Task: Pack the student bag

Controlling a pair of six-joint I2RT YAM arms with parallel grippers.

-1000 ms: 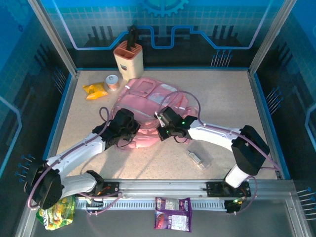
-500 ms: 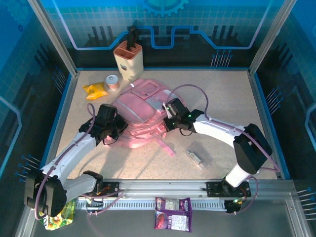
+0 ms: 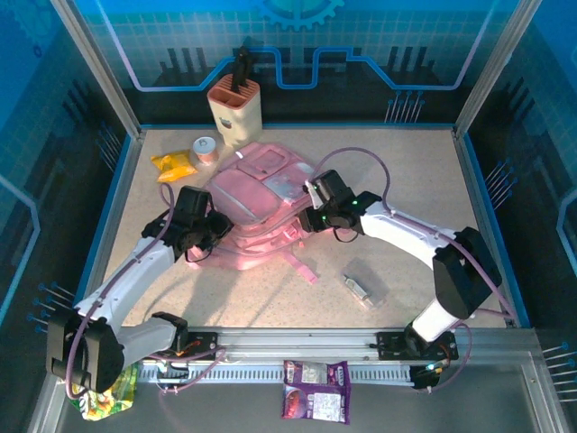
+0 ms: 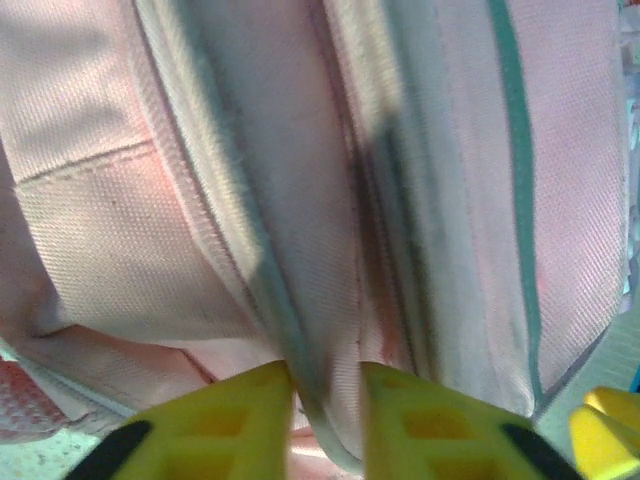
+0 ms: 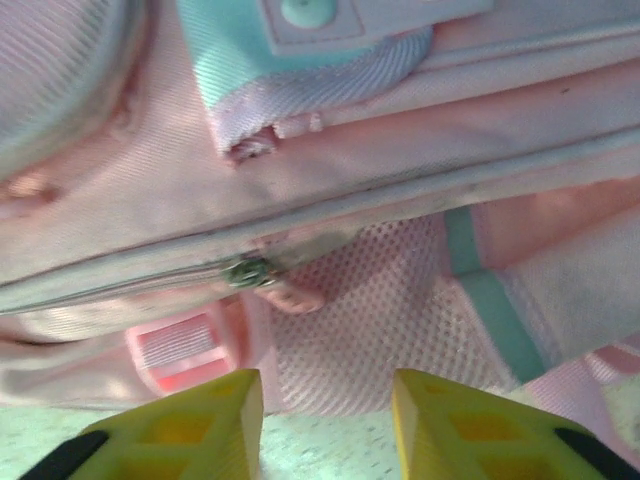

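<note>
Pink fabric still lies between the claws: the student bag sits just toward 12 o'clock of the table's middle, where a second ago it was under both arms. The left claw has slid out to the bag's 8 o'clock edge, its jaws narrow with a fold between them — gripped or just released, I cannot tell. The right claw, at the 3 o'clock edge, has parted and holds nothing. By my reading the bag is laid out — filling has not begun.
</note>
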